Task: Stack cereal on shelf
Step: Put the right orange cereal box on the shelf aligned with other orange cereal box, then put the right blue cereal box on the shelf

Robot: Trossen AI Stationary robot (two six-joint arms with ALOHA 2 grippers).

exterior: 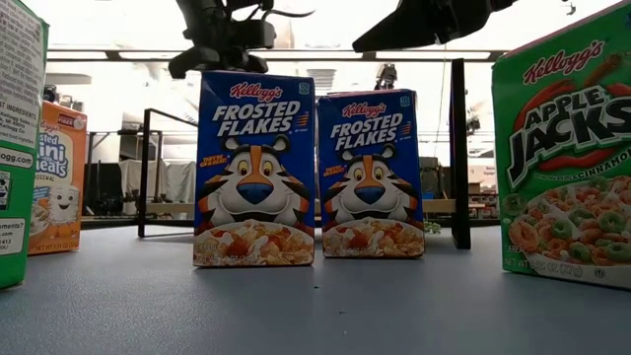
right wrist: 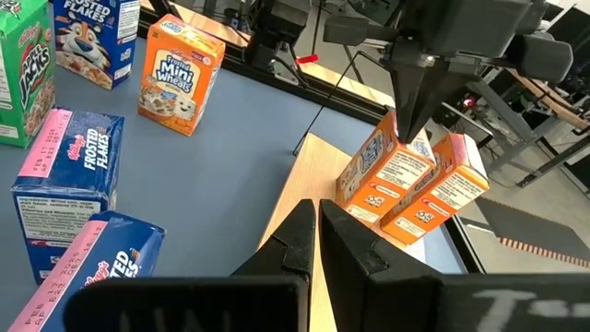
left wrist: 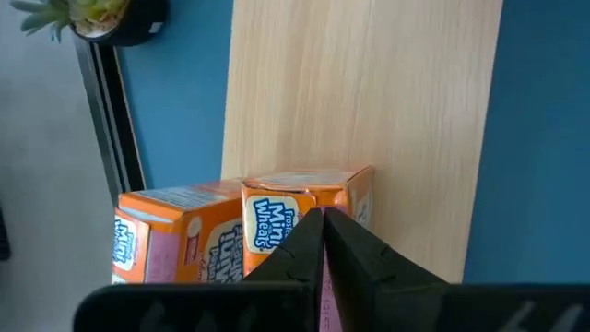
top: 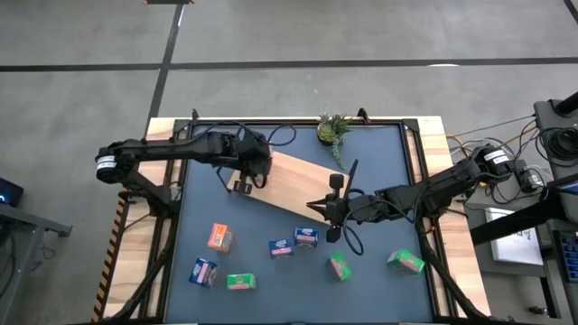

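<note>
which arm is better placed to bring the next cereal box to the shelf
Right. The right gripper hangs by the shelf edge, close to the blue boxes. The left gripper is busy at the orange boxes on the shelf.

Orange, blue, green cereal boxes (top: 219, 236); light-wood shelf (top: 293, 185), prob. unpatterned.
</note>
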